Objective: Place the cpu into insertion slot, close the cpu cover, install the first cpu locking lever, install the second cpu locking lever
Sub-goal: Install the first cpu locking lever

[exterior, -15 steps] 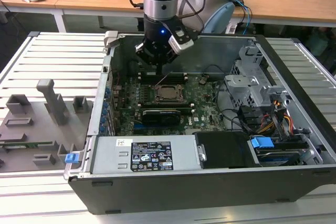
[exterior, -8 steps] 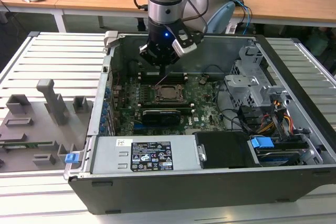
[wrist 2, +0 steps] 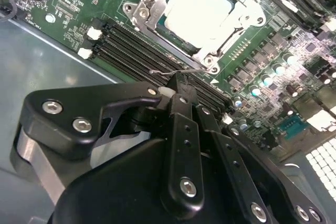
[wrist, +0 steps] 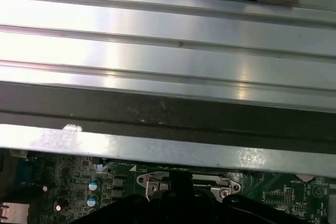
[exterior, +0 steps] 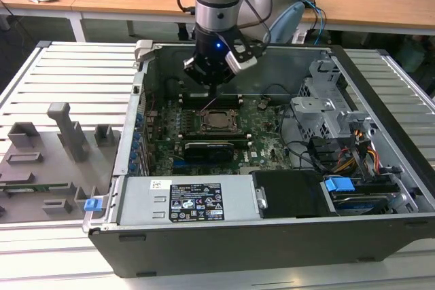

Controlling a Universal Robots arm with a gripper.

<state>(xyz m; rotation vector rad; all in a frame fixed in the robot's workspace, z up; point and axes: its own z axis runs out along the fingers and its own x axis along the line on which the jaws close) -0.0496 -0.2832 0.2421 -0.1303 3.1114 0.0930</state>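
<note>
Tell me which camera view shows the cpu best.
The second wrist view: the cpu lies close up in its socket, its pale metal top framed by the cpu cover. In the exterior view it is a small square on the green board. In the first wrist view I cannot make out the chip.

Arm upright, gripper (wrist 2: pixel 177 83) jaws together

PC case (exterior: pixel 224 249) on slatted table (exterior: pixel 75 73)
</note>
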